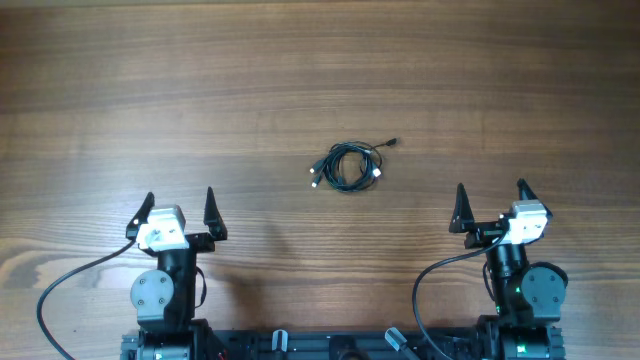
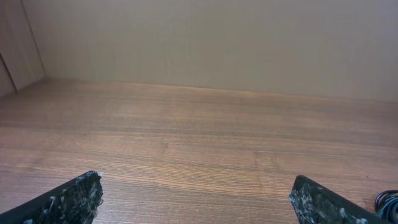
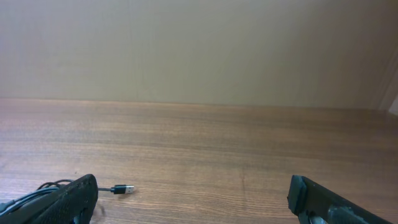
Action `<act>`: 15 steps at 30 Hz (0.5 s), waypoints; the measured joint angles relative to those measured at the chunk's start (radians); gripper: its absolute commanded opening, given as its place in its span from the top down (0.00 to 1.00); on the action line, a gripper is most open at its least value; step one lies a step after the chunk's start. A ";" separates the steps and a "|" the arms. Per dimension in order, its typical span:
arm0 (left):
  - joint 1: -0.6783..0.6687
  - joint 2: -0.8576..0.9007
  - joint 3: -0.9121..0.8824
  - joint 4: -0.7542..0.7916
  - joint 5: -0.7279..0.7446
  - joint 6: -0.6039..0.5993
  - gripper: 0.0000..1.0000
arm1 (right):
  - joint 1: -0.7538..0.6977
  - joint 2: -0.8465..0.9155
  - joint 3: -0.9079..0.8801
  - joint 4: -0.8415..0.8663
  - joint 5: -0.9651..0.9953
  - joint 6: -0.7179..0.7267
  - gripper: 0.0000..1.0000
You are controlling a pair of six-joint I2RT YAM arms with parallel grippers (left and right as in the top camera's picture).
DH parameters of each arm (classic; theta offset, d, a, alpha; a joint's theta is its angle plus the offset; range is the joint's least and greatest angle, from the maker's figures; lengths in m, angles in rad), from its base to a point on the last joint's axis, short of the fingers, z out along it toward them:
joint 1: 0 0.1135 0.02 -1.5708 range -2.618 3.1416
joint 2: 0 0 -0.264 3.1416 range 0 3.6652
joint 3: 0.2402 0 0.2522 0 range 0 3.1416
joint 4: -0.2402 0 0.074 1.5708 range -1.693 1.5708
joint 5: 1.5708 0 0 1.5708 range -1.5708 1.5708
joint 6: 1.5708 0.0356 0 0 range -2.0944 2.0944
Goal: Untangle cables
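Wooden desk [image 1: 300, 60] against a plain beige wall [image 2: 217, 37].
The coiled cables [image 1: 346, 166] lie between the left and right jaws, slightly ahead, touching neither; both jaws stand wide apart.

Cables [image 1: 346, 166] on table [image 1: 300, 60], between left end effector [image 1: 180, 196] and right end effector [image 1: 491, 187] (ahead, apart from both)

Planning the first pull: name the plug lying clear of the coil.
The plug on the stray strand, upper right of the coil; both pale-tipped plugs hug it.
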 measured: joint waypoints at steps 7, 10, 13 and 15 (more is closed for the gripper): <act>0.000 0.000 0.000 0.000 0.000 0.000 0.00 | 0.000 0.000 0.000 0.000 0.000 0.000 0.00; 0.000 0.000 0.000 0.000 0.000 0.000 0.00 | 0.000 0.000 0.000 0.000 0.000 0.000 0.00; 0.000 0.000 0.000 0.000 0.000 0.000 0.00 | 0.000 0.000 0.000 0.000 0.000 0.000 0.00; 0.000 0.000 0.000 0.000 0.000 0.000 0.00 | 0.000 0.000 0.000 0.000 0.000 0.000 0.00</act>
